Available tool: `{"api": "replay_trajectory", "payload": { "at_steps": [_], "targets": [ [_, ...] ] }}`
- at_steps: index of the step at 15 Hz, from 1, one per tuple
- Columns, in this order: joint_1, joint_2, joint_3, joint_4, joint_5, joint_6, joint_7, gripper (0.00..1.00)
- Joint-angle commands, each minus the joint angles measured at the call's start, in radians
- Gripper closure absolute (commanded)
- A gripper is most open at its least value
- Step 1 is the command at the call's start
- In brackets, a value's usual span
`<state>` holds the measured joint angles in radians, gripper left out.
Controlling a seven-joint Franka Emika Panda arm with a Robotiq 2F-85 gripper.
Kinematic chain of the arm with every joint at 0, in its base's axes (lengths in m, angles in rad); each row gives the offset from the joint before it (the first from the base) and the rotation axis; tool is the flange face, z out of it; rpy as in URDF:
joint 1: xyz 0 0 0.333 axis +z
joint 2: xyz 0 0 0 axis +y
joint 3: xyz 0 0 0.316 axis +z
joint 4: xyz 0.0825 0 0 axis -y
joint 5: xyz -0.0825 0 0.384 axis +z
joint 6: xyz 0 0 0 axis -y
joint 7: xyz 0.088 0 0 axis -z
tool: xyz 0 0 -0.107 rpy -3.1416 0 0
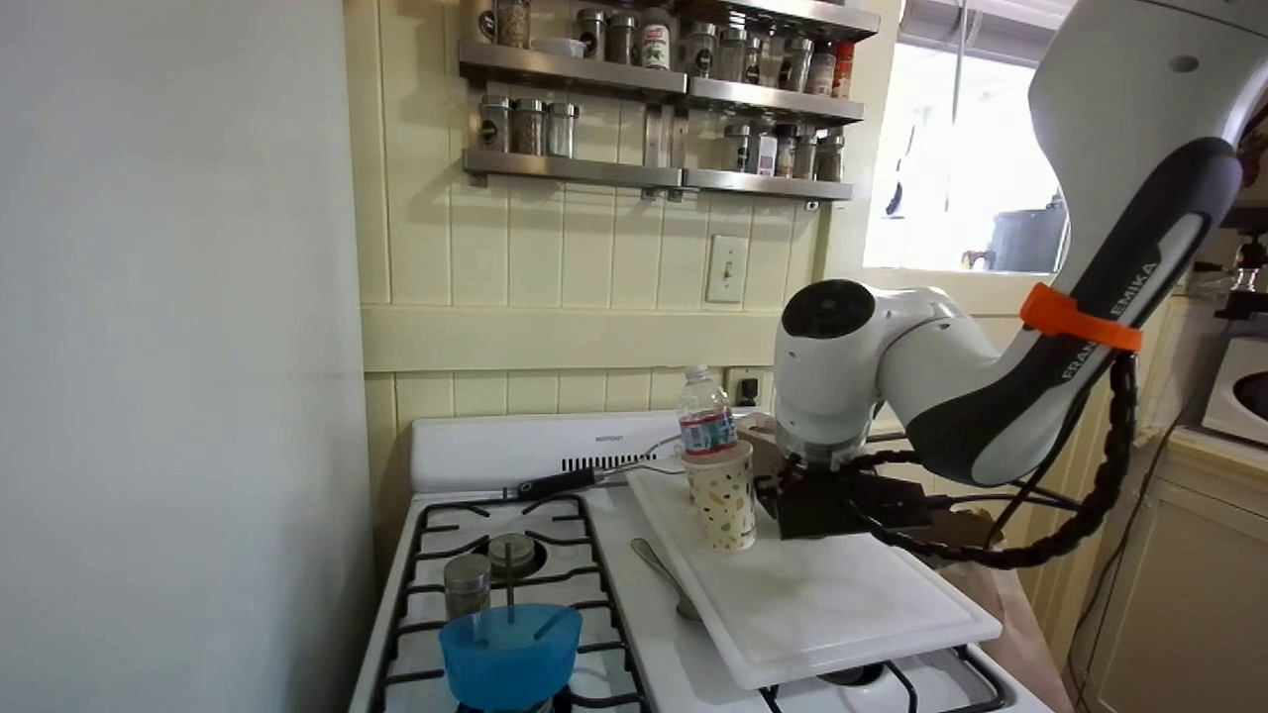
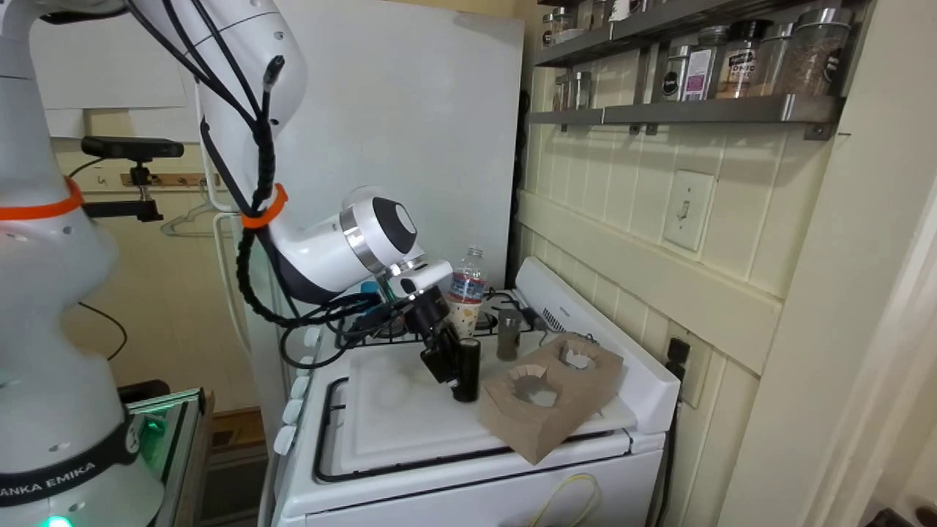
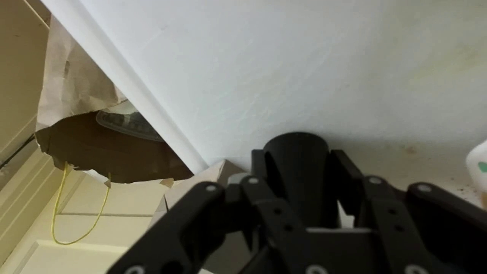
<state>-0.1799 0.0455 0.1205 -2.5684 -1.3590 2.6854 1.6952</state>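
Observation:
My gripper (image 3: 296,163) has its fingers on both sides of a black cylinder (image 3: 300,171), apparently touching it on each side. In an exterior view the black cylinder (image 2: 466,369) is upright, low over the white cutting board (image 2: 402,432), at the gripper (image 2: 445,360); whether its base rests on the board I cannot tell. It is not discernible in an exterior view where the wrist (image 1: 822,505) is dark. Close by stands a speckled paper cup (image 1: 723,505) with a clear plastic bottle (image 1: 706,426) in or behind it. The cup's edge (image 3: 478,163) shows in the wrist view.
A cardboard holder with two holes (image 2: 545,388) and a glass jar (image 2: 508,335) stand beside the cylinder. A spoon (image 1: 666,576), blue bowl (image 1: 510,654) and another jar (image 1: 466,584) are on the stove (image 1: 634,634). A torn paper bag (image 3: 76,87) hangs past the board's edge.

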Motion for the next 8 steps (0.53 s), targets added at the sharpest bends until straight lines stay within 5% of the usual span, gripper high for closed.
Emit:
{"api": "replay_trajectory", "payload": {
  "at_steps": [1, 8],
  "targets": [
    [-0.017, -0.072, -0.016, -0.099, -0.015, 0.032, 0.003, 0.8],
    [-0.064, -0.22, -0.091, -0.238, -0.012, 0.068, -0.033, 0.8]
  ]
}}
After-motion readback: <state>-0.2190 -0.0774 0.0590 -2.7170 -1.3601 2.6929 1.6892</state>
